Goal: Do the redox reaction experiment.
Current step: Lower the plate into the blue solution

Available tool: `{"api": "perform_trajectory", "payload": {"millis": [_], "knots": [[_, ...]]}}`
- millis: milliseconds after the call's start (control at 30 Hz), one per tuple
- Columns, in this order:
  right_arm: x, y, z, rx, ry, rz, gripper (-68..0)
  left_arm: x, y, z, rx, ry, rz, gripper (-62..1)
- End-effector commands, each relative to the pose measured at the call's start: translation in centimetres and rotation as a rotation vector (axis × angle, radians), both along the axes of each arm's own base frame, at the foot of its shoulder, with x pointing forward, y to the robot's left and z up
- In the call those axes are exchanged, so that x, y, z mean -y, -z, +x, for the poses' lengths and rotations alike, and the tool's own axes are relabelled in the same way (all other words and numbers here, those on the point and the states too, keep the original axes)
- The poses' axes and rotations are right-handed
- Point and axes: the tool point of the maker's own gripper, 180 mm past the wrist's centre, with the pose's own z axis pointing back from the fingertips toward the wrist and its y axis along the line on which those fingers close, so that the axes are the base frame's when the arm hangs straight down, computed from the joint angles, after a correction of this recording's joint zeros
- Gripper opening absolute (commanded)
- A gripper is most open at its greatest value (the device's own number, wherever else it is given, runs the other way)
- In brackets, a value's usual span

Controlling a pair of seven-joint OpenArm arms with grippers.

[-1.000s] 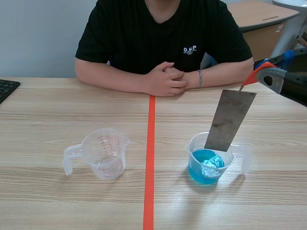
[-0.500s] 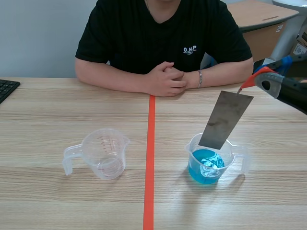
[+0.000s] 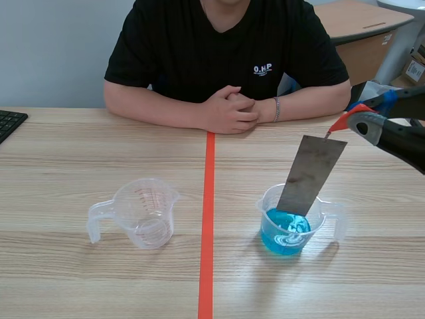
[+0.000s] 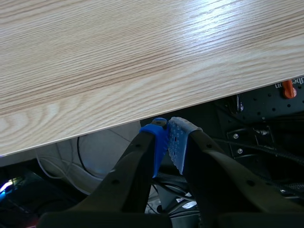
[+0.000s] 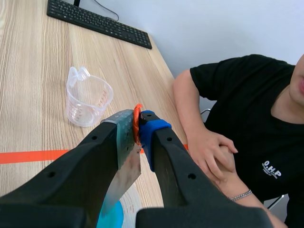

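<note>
A grey metal plate (image 3: 311,176) hangs tilted, its lower end inside a clear measuring cup (image 3: 270,201) of blue liquid (image 3: 285,232) right of the tape line. An orange-red clip (image 3: 344,119) holds the middle of the plate's top edge, and my right gripper (image 3: 375,109) is shut on that clip. The right wrist view shows the clip (image 5: 137,121) between the fingers, with the plate (image 5: 124,161) hanging below and blue liquid (image 5: 112,220) under it. An empty measuring cup (image 3: 143,212) stands left of the line. My left gripper (image 4: 168,142) is shut on nothing at the table's near edge (image 4: 118,124).
A person sits across the table with clasped hands (image 3: 229,109) resting near the far end of the orange-red tape line (image 3: 207,219). A black keyboard (image 3: 8,123) lies at the far left. The empty cup (image 5: 88,102) is also seen ahead of the right gripper.
The right gripper has moved slightly down and left, and the plate now reaches deeper into the cup of blue liquid.
</note>
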Motion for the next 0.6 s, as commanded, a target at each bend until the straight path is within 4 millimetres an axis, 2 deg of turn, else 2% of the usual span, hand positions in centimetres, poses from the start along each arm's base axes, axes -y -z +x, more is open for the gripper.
{"api": "perform_trajectory", "payload": {"millis": [0, 300, 567], "knots": [[0.1, -0.9, 0.5, 0.038, 0.003, 0.026, -66.0, 0.1, -0.3, 0.1, 0.012, -0.003, -0.004, -56.8], [-0.1, 1.1, 1.3, 0.021, 0.022, 0.022, -66.0, 0.1, -0.3, 0.1, 0.012, -0.003, -0.005, -56.8], [-0.2, 4.5, 2.3, -0.036, 0.054, 0.018, -66.0, 0.1, -0.3, 0.1, 0.012, -0.003, -0.005, -56.8]]}}
